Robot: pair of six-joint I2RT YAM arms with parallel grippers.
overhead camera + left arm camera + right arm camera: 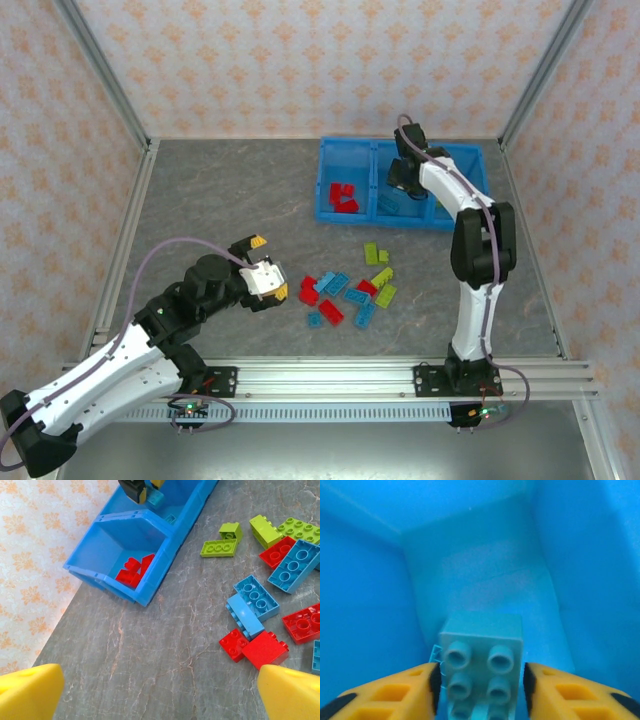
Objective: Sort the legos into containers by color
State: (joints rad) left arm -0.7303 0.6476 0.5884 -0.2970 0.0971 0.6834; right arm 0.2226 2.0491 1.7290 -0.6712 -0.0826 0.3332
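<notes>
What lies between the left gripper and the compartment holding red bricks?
Nothing: the left wrist view shows bare grey table from the left gripper to the compartment with red bricks.

saw a bright blue bin [345, 217] with red bricks [343, 197] in one compartment. noted a light blue brick [481, 665] between yellow right fingertips [395, 695] lined with black pads [435, 682], the same bright blue behind it. found loose bricks [330, 312] in red, light blue and yellow-green on a grey table [230, 200] veined like marble. saw yellow left fingertips [30, 692] as well. noted white arms [110, 375] with black sections, silver rails [400, 375], and peach wallpaper [300, 60] printed with a repeating orange flower motif.
</notes>
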